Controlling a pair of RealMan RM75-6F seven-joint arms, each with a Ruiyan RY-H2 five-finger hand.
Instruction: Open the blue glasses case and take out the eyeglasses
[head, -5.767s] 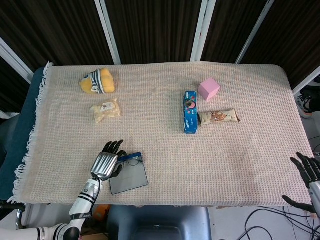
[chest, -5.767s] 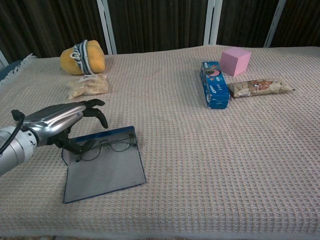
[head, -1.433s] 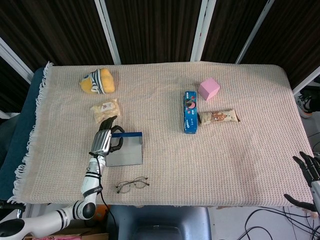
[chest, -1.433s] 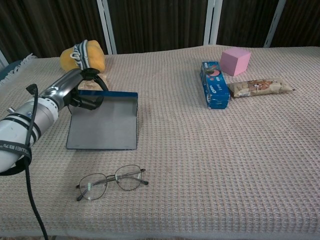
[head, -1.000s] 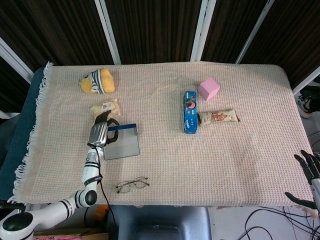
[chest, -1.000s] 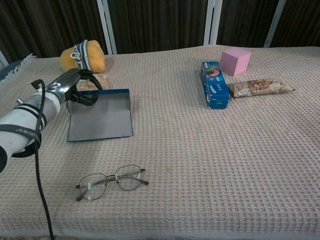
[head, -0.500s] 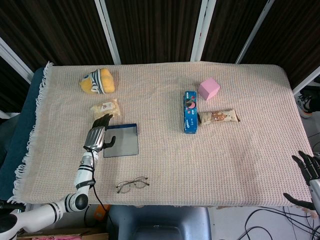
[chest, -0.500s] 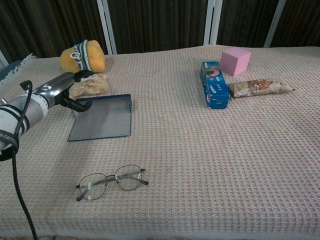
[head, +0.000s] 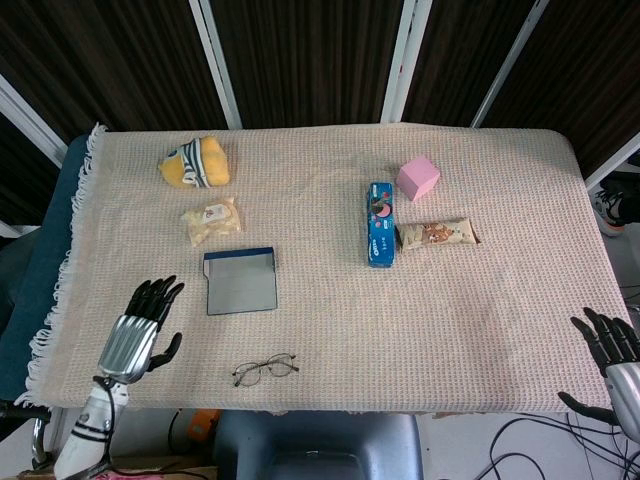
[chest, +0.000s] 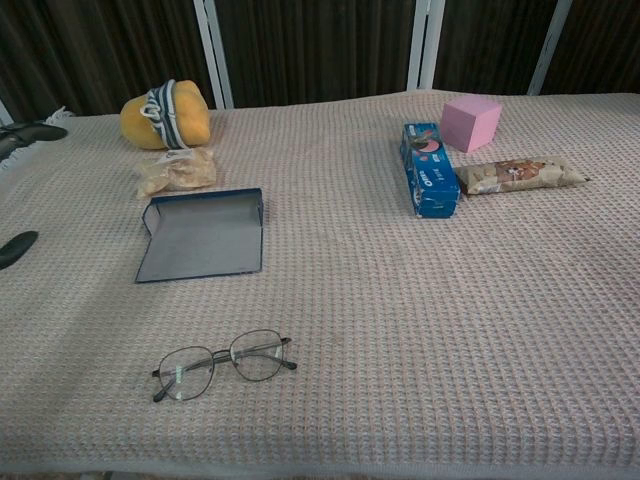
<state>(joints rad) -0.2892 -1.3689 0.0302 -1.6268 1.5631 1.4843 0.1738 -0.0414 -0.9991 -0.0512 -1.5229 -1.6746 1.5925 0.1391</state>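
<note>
Beige woven cloth covers the surface (head: 480, 300), where the blue glasses case (head: 240, 281) lies opened and the eyeglasses (head: 264, 369) rest apart near the front edge, so I judge the task done and keep my left hand (head: 138, 333) and right hand (head: 612, 355) empty, fingers spread.

Cloth-covered table (head: 480, 320): glasses case (head: 239, 281), eyeglasses (head: 264, 369), snacks (head: 380, 237).

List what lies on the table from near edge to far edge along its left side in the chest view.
Eyeglasses → open blue glasses case → small snack packet → yellow plush toy.
</note>
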